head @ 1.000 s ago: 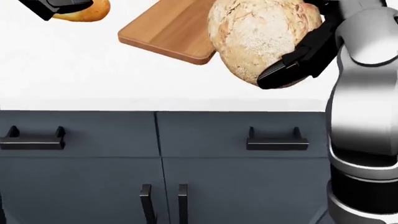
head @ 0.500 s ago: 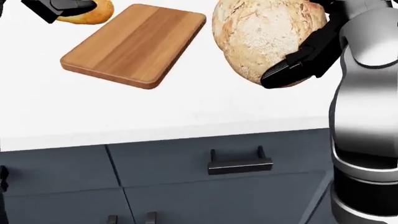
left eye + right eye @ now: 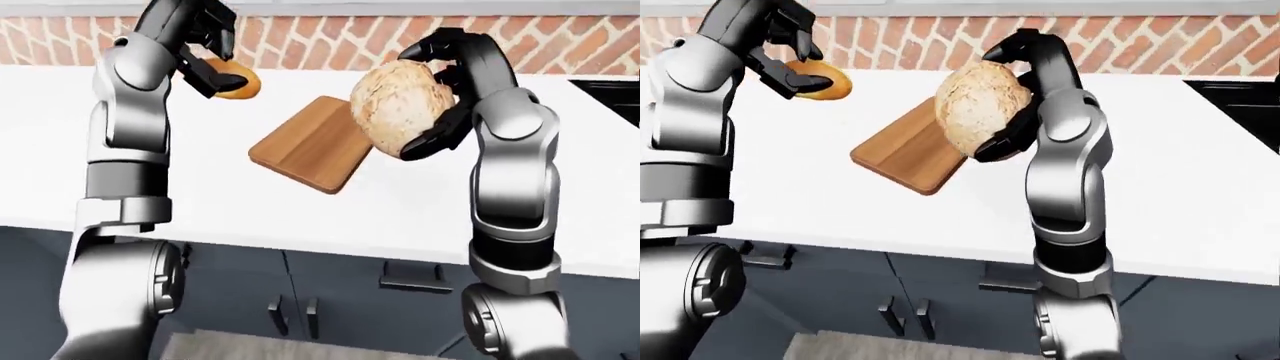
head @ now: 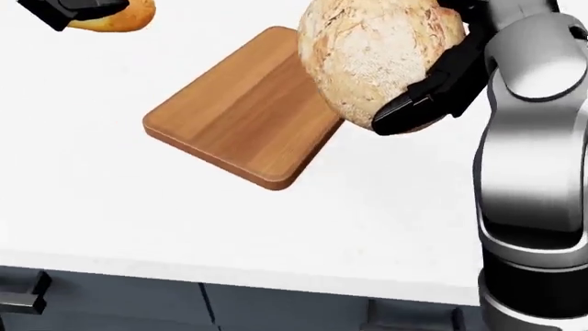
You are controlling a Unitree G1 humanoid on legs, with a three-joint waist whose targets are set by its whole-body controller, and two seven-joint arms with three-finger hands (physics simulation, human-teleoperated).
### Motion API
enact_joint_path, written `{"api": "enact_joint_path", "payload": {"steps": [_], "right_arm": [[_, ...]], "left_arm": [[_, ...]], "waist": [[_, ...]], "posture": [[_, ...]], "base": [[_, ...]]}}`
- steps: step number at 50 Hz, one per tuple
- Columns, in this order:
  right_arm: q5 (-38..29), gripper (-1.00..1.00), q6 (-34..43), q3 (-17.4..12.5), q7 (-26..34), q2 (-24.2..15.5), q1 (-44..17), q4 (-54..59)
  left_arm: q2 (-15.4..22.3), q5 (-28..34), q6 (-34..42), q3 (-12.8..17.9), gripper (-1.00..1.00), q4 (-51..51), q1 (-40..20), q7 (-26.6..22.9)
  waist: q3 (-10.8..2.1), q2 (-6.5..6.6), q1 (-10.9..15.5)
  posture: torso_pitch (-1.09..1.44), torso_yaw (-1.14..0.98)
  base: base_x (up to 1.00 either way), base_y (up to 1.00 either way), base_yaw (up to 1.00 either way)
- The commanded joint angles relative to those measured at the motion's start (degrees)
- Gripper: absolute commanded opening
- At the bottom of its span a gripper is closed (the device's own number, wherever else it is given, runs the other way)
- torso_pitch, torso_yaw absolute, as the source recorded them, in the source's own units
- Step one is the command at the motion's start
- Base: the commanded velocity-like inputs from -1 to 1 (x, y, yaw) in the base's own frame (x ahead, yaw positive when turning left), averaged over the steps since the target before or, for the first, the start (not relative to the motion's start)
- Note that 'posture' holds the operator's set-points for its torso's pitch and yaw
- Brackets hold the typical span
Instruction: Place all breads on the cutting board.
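Shifted since half a second ago, the whole head view now shows more white counter and less cabinet, so the camera has moved. Right hand keeps its fingers wrapped round the big round loaf, held aloft over the cutting board's right edge. Left hand grips the small roll in the air, apart from the board's top-left side. Neither bread is on the board yet; I judge lowering comes next.
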Motion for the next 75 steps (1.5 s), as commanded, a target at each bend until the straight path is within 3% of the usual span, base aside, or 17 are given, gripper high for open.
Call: {"api": "enact_joint_path", "payload": {"steps": [1, 3, 4, 5, 6, 8, 10, 13, 16, 17, 28, 54, 75], "right_arm": [[-1.17, -1.00, -1.57, -1.13, -1.00, -0.93, -2.19, -2.24], [-1.16, -1.00, -1.62, -1.21, -1.00, -0.95, -2.12, -2.27], [-1.31, -1.00, -1.40, -1.18, -0.99, -0.96, -1.97, -2.21], [-1.32, -1.00, -1.49, -1.16, -1.02, -0.96, -1.94, -2.20], [-1.31, -1.00, -1.55, -1.19, -1.05, -0.93, -1.87, -2.21], [-1.11, -1.00, -1.84, -1.49, -1.32, -0.92, -1.80, -2.02], [-0.98, -1.00, -1.86, -1.73, -1.46, -1.13, -1.76, -2.16], [-0.80, -1.00, -1.72, -1.97, -1.57, -1.50, -1.74, -2.36], [-0.81, -1.00, -1.47, -1.83, -1.43, -1.79, -2.10, -2.51], [-0.79, -1.00, -1.51, -1.82, -1.42, -1.85, -2.13, -2.46], [-1.57, -1.00, -1.04, -1.36, -0.75, -2.18, -3.94, -1.85], [1.10, -1.00, -1.41, -3.06, -4.37, -3.81, -4.42, 1.58], [2.68, -1.00, -1.94, -3.07, -5.90, -4.01, -3.74, 1.80]], "left_arm": [[0.06, -0.58, -1.98, -0.11, -1.00, -2.81, -2.59, 0.72], [0.03, -0.59, -1.93, -0.13, -1.00, -2.83, -2.61, 0.69], [-0.02, -0.59, -1.94, -0.17, -1.00, -2.84, -2.59, 0.68], [-0.05, -0.58, -2.00, -0.19, -1.00, -2.79, -2.58, 0.72], [-0.08, -0.58, -1.97, -0.20, -1.00, -2.83, -2.56, 0.70], [-0.13, -0.51, -1.98, -0.26, -1.00, -2.87, -2.51, 0.68], [-0.25, -0.47, -1.98, -0.29, -1.00, -3.00, -2.45, 0.66], [-0.46, -0.37, -1.87, -0.39, -1.00, -3.40, -2.33, 0.49], [-0.70, -0.26, -1.79, -0.45, -1.00, -3.84, -2.07, 0.39], [-0.70, -0.23, -1.76, -0.43, -1.00, -3.95, -2.00, 0.37], [-2.81, -0.42, -2.03, -0.63, -1.00, -6.61, 1.69, 1.85], [-9.63, 0.15, -7.28, -3.27, -1.00, -1.33, 1.41, 9.96], [-12.82, 1.83, -13.95, -4.51, -1.00, 10.45, 1.04, 17.74]], "waist": [[-1.55, 0.17, -0.78], [-1.08, -1.02, -1.39], [-0.12, -1.87, -2.54], [0.53, -1.69, -2.27], [0.36, -2.58, -2.30], [-0.64, -5.96, -1.75], [-0.04, -4.04, -1.98], [-1.09, -2.85, -2.38], [-1.36, -1.00, -3.08], [-1.13, -1.56, -3.09], [-1.63, -2.00, -3.05], [-1.18, -2.48, -2.58], [-1.71, -2.80, -2.42]], "posture": [[0.00, 0.00], [0.00, 0.00], [0.00, 0.00], [0.00, 0.00], [0.00, 0.00], [0.00, 0.00], [0.00, 0.00], [0.00, 0.00], [0.00, 0.00], [0.00, 0.00], [0.00, 0.00], [0.00, 0.00], [0.00, 0.00]], "base": [[0.00, 0.00, 0.84], [0.00, 0.00, 0.82], [0.00, 0.00, 0.00], [0.00, 0.00, 0.00], [0.00, 0.00, 0.00], [0.00, 0.00, 0.00], [0.00, 0.00, 0.00], [0.00, 0.00, 0.00], [0.00, 0.00, 0.00], [0.00, 0.00, 0.00], [0.00, 0.00, 0.00], [0.00, 0.00, 0.00], [0.00, 0.00, 0.00]]}}
